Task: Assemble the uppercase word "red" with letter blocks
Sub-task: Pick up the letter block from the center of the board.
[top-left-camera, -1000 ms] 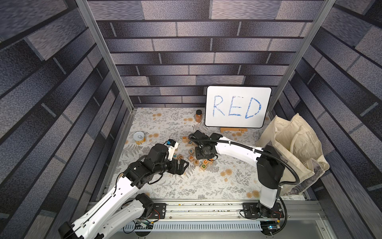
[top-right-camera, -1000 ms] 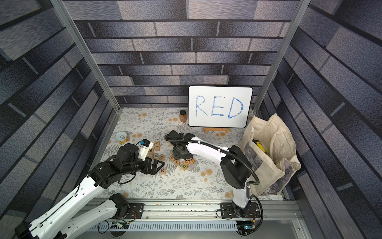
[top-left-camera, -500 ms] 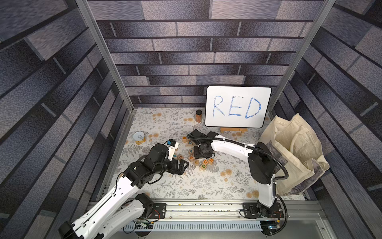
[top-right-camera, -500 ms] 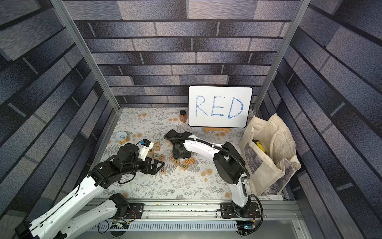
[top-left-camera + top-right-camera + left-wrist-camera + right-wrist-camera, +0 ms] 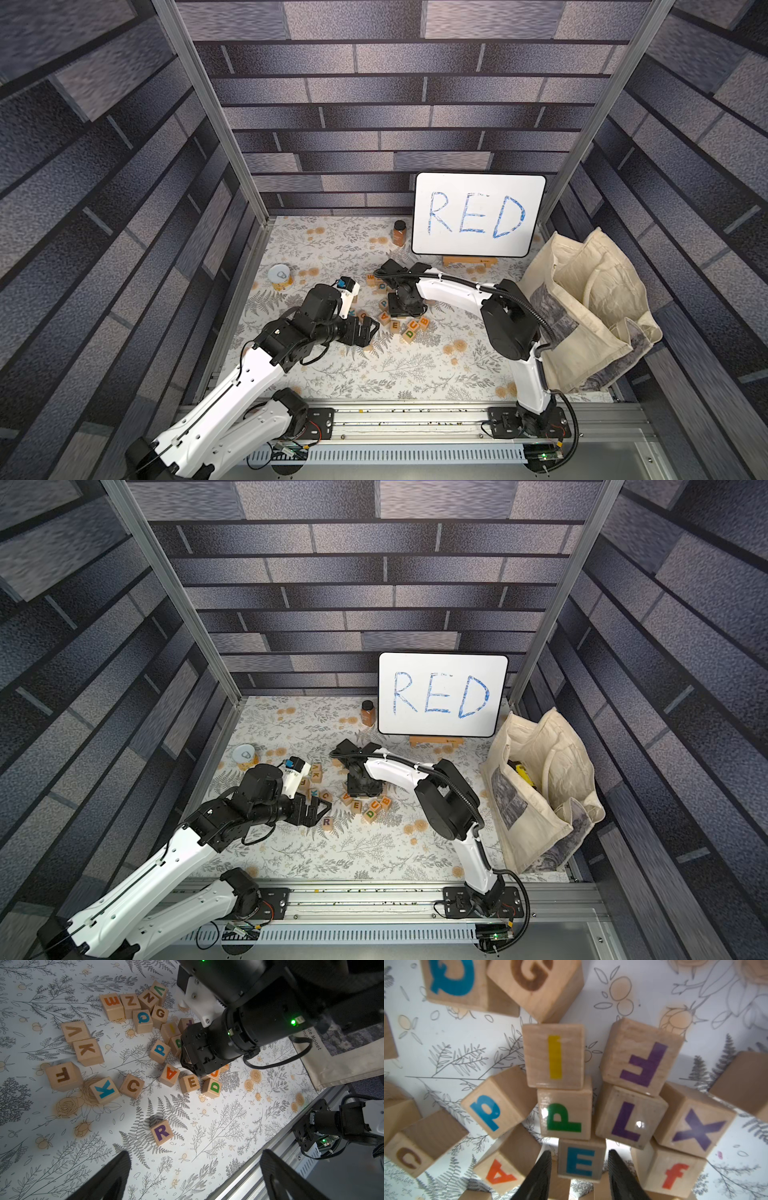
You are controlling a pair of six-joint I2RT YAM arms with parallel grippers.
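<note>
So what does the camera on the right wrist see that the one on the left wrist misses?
Only the right wrist view shows the blue E block sitting between the right hand's fingers, plus a purple L block and a purple X block. Only the left wrist view shows the purple R block standing alone, the green D block and the open left hand. Both show the blue P block.

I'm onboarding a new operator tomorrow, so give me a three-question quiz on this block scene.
1. True or false: the purple R block lies alone, apart from the other blocks.
2. Which block sits between the right gripper's fingers? A) green D B) blue E block C) orange A
3. Fill in: the left gripper is ___ and holds nothing.
Key: 1 true; 2 B; 3 open.
</note>
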